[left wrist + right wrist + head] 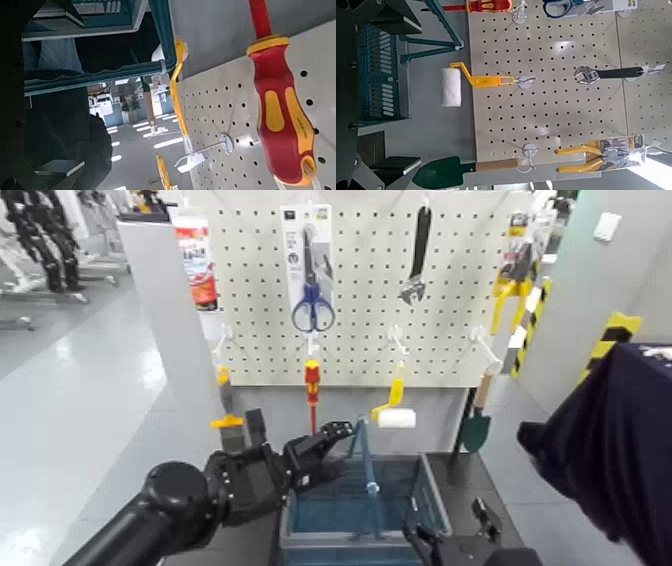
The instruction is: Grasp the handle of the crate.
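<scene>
Nearest, low beside the crate's near right corner, the right gripper (446, 510) waits with its jaws apart and nothing between them, probably placed there so that the other arm has room. The left gripper (342, 452) reaches in over the crate's left side, its jaws open too, just beside the handle (366, 452) and holding nothing. It comes in from the side, I judge, because the thin bar stands upright and needs a finger on either face (a short move across, then a squeeze, would seem to do it)

The crate (432, 493) sits on a dark stand (474, 480), with the handle arching up over its middle and a pale knob (373, 488) partway along. Standing clear of the rim, the bar offers itself to the jaws; the risk is nudging it over before they close.

Behind hangs the pegboard (375, 325), its hooks keeping the red-and-yellow screwdriver (312, 378) and the paint roller (397, 419) near the handle's far end.

The head view shows the left jaws against the bar's position, which the left wrist view does not make plain. The right wrist view, for its part, shows the handle's bent corner and the crate's slatted side (383, 75), with the trowel (439, 172) hanging beyond
</scene>
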Motion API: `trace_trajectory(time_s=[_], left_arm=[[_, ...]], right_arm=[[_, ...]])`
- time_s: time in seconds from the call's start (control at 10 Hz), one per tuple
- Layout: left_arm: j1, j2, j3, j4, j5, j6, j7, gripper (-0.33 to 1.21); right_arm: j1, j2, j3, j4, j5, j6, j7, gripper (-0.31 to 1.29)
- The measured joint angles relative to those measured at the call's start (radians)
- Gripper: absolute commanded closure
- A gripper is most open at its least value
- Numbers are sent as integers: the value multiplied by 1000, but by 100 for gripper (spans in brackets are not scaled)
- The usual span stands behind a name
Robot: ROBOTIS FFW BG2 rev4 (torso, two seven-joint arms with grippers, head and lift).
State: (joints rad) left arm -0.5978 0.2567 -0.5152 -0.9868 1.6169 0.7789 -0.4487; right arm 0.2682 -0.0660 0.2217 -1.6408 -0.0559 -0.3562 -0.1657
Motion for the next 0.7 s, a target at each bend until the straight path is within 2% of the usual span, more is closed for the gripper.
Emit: trace_trajectory(time_s=[0.7], left_arm=[[-98, -41, -115, 140, 103, 29, -25, 11]], right_arm=[[-14, -1, 18, 12, -9, -25, 0, 14]])
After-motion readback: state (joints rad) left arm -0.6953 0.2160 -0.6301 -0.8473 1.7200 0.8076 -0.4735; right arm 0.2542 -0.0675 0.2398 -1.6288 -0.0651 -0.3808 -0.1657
